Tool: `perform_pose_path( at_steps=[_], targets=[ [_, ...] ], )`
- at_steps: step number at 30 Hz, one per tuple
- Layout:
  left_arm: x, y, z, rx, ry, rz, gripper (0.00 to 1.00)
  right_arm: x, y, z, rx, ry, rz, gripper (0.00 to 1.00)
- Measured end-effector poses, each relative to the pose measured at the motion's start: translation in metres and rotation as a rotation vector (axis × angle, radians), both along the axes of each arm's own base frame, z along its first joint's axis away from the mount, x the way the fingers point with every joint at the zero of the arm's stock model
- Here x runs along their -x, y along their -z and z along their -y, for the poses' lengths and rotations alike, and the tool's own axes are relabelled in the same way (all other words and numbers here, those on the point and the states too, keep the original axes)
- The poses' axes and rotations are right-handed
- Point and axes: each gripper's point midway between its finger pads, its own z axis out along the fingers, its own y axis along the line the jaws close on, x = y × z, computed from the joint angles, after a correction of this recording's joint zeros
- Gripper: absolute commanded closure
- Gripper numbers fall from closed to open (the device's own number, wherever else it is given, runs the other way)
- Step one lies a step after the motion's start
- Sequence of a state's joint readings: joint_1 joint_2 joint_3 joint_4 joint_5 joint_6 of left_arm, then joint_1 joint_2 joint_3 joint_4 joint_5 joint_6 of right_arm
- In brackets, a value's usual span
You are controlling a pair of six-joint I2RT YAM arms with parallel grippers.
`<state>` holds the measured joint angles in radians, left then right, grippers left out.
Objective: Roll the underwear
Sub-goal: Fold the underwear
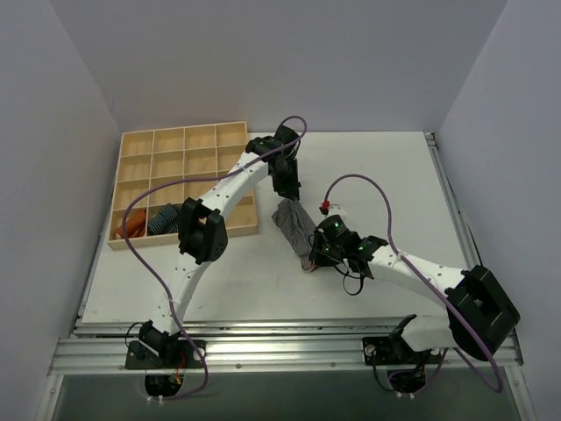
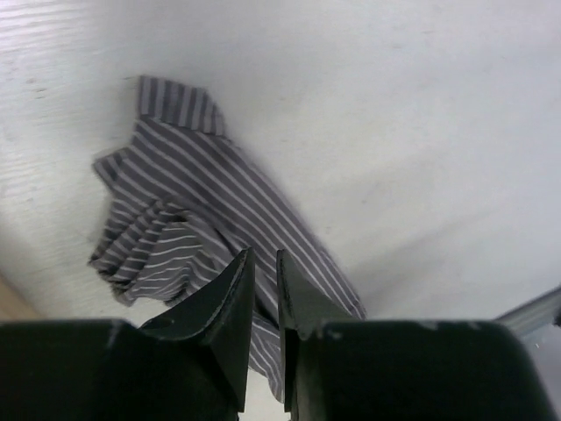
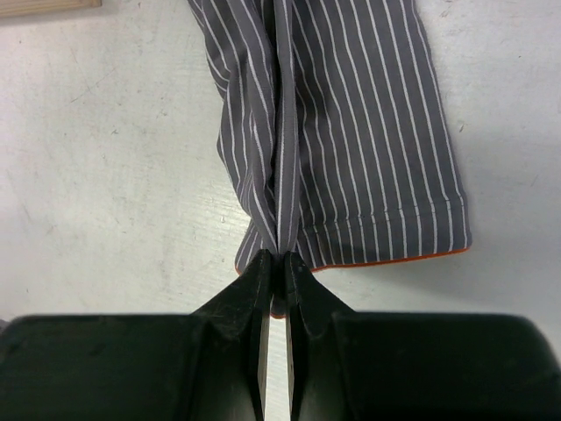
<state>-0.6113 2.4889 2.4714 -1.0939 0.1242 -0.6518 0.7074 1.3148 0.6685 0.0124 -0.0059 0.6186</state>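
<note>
The underwear (image 1: 292,223) is a grey cloth with thin white stripes and an orange hem, lying stretched on the white table between my two grippers. My left gripper (image 1: 286,186) hovers over its far, bunched end (image 2: 202,202); the left gripper (image 2: 264,253) is slightly open with nothing between its fingers, the cloth lying below them. My right gripper (image 1: 321,253) is at the near end. In the right wrist view the right gripper (image 3: 282,256) is shut on a raised fold of the underwear (image 3: 368,132) at the hem.
A wooden compartment tray (image 1: 184,140) stands at the back left, under the left arm. Its front compartments hold a blue striped roll (image 1: 162,219) and an orange cloth (image 1: 131,226). A purple cable (image 1: 368,180) loops over the table behind the right arm.
</note>
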Motion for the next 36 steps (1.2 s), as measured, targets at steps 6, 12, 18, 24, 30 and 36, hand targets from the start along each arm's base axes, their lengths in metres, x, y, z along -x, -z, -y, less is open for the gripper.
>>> perform_pose_path(
  at_steps=[6, 12, 18, 24, 30, 36],
  targets=[
    [0.007, -0.015, 0.032, 0.144, 0.096, -0.003, 0.78, -0.001, 0.0, 0.0, -0.004, 0.002, 0.001, 1.0],
    [0.018, -0.019, 0.06, 0.237, 0.19, -0.01, 0.87, -0.005, 0.003, 0.007, 0.001, 0.026, -0.004, 1.0],
    [0.043, 0.019, 0.066, 0.204, 0.249, -0.094, 0.95, -0.009, 0.003, 0.011, 0.001, 0.044, -0.006, 1.0],
    [0.073, 0.055, 0.065, 0.141, 0.31, -0.165, 0.98, -0.01, 0.005, 0.016, 0.005, 0.058, -0.01, 1.0],
    [0.089, 0.071, 0.069, 0.133, 0.36, -0.186, 0.98, -0.011, 0.009, 0.022, 0.013, 0.072, -0.017, 1.0],
    [0.091, 0.072, 0.068, 0.147, 0.378, -0.168, 0.98, -0.014, 0.01, 0.029, 0.026, 0.089, -0.016, 1.0]
  ],
)
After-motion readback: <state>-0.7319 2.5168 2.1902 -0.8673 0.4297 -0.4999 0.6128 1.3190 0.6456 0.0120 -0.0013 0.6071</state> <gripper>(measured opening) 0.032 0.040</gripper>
